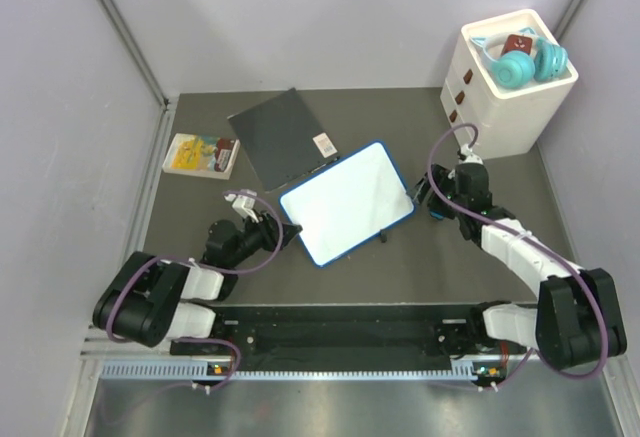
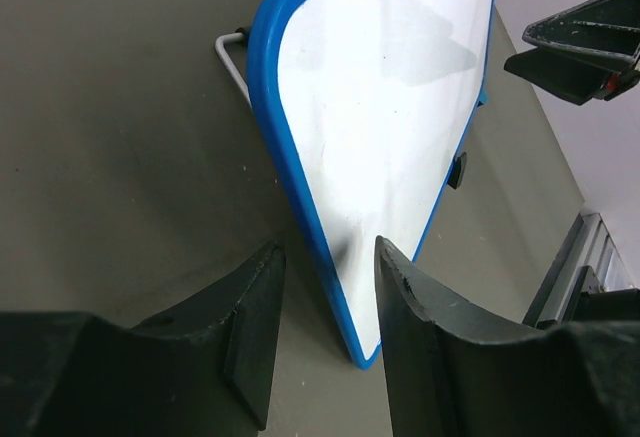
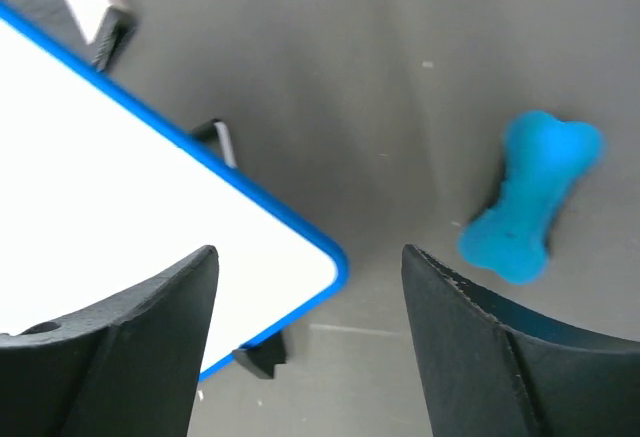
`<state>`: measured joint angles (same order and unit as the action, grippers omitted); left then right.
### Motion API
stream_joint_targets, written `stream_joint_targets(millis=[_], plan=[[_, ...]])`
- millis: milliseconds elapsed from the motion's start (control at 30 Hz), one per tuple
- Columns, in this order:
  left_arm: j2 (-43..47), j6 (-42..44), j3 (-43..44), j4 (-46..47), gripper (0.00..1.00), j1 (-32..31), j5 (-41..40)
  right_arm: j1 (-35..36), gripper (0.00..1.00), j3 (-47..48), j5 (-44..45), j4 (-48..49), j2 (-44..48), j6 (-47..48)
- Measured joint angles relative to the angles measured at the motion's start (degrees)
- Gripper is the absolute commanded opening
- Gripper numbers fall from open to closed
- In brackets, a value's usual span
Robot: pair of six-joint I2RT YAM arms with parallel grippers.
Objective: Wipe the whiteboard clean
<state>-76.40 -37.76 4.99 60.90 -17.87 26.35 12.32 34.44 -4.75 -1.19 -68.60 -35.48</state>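
The whiteboard (image 1: 347,202), white with a thin blue frame, lies tilted on the dark table centre; its face shows no marks. My left gripper (image 1: 290,229) is open at the board's left corner. In the left wrist view the corner of the board (image 2: 390,107) sits between the two fingers of that gripper (image 2: 328,245), not pinched. My right gripper (image 1: 440,202) is open and empty over the board's right corner (image 3: 120,177), as the right wrist view of the gripper (image 3: 310,252) shows. A small blue bone-shaped piece (image 3: 530,202) lies on the table just right of it.
A dark grey flat sheet (image 1: 283,135) lies behind the board, touching its far edge. A yellow packet (image 1: 200,154) lies at the back left. A white drawer box (image 1: 505,97) with teal headphones (image 1: 520,62) on top stands at the back right. Walls close both sides.
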Motion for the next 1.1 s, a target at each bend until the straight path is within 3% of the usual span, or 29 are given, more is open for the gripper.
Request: stream_joint_targets(millis=[333,1100], plan=[[-5.2,-1.1,0.7,4.8,0.32,-0.6,0.7,1.1,0.7,-1.7,-7.2,6.9,-2.3,1.6],[-2.4,0.1,5.9,-0.7,0.06,-0.7,2.4,2.6,0.64,-1.8,-11.2,11.5,-6.6,2.5]])
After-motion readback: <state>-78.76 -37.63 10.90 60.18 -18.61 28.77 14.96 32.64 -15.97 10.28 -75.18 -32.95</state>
